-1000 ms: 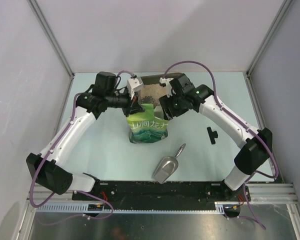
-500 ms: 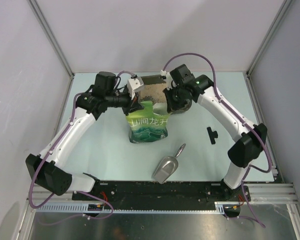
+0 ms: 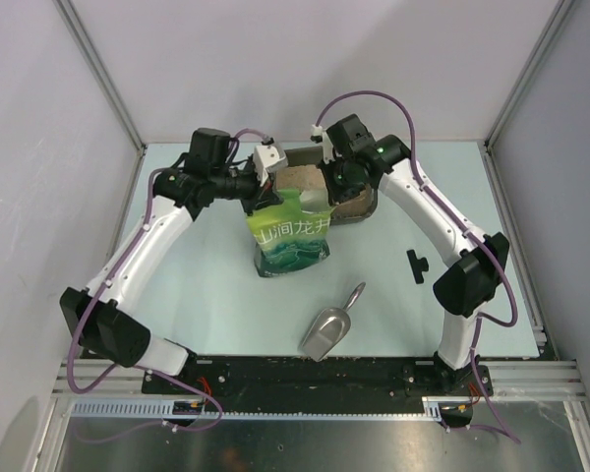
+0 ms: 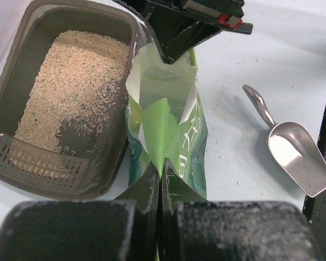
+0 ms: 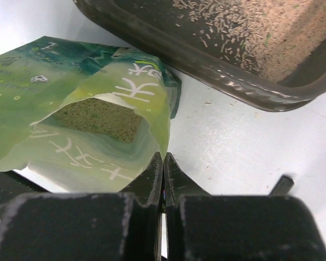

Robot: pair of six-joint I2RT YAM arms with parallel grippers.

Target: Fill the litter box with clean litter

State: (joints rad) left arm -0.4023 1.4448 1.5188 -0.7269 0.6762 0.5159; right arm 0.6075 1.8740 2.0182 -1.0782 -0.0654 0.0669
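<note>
Pinches one lip of the green bag (image 3: 293, 246) with the left fingers (image 4: 144, 190) and the opposite lip with the right fingers (image 5: 151, 179), both pairs pressed tight on it. Holds the mouth open just beside the litter box (image 4: 13, 87) at the far middle of the counter (image 3: 197, 295). Shows clean litter (image 4: 70, 81) spread inside the box, silver scoop (image 3: 329, 329) lying apart, nearer the front.
</note>
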